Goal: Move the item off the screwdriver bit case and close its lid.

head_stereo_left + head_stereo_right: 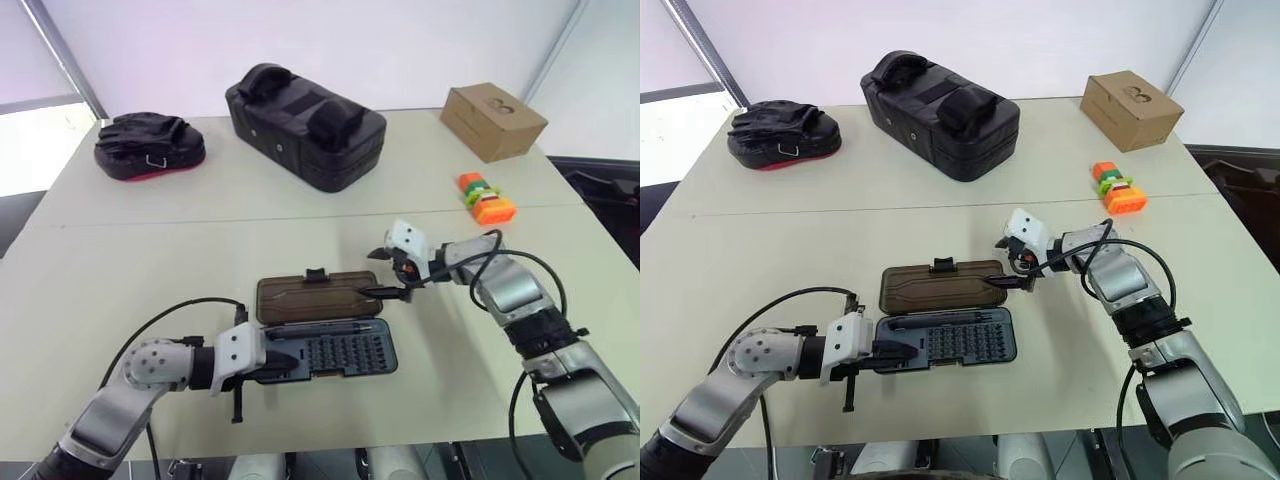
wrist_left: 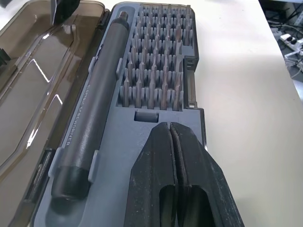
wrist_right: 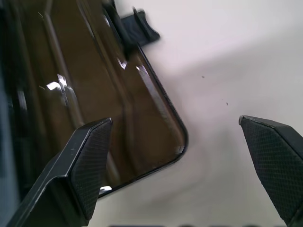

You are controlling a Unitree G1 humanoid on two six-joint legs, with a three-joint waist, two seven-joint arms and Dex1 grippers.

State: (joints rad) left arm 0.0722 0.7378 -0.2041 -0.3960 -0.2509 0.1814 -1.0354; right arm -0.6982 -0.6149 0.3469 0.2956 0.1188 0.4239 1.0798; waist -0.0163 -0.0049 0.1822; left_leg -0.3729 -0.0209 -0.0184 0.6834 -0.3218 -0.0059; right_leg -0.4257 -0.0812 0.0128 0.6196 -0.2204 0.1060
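Closed left hand (image 1: 292,359) hides the 9 o'clock end of the bit case (image 1: 386,352); the brown lid (image 2: 38,85) is cut by the frame edge in both wrist views, the bits (image 1: 345,348) are distinguishable in the left wrist view, and lettering on the screwdriver (image 2: 90,109) is unreadable.

The bit case (image 1: 340,350) lies front-centre on the table (image 1: 150,250), box (image 1: 492,121) far behind right.

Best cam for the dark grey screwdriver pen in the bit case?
Left wrist view: the dark grey screwdriver pen runs full length in its slot beside the bits. Eye views show a thin bar beside the translucent brown lid. Right wrist: that lid's corner.
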